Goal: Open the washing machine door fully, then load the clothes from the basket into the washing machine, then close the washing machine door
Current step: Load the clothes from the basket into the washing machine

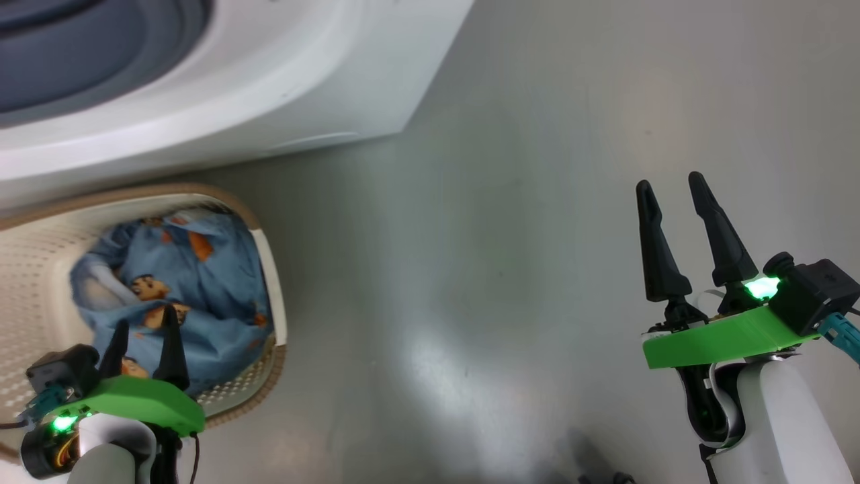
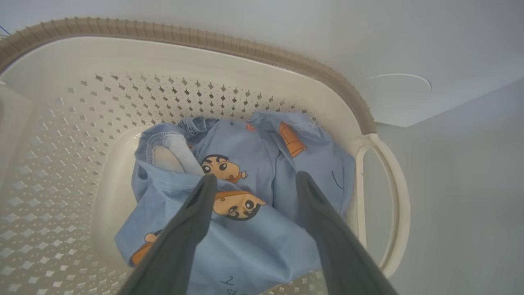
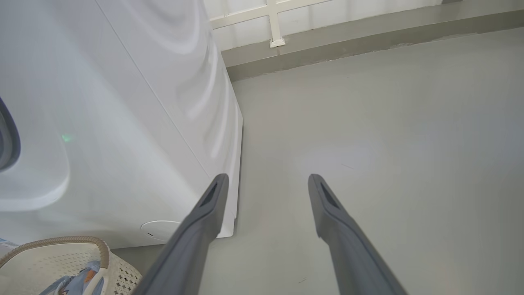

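The clothes (image 1: 201, 282) are heaped in the basket (image 1: 40, 269), set just beside the washing machine (image 1: 269, 81). The left gripper (image 1: 145, 316) is held spread above them; the right gripper (image 1: 670, 179) is spread over grey floor (image 1: 470, 269).

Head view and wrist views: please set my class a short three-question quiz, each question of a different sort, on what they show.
1. True or false: the clothes lie in the basket.
2. The left gripper is: A open, aimed at the clothes; B shut on the clothes; C shut on a basket handle.
3. Fill in: the right gripper is open over bare ____, beside the washing machine.
Key: 1 true; 2 A; 3 floor.
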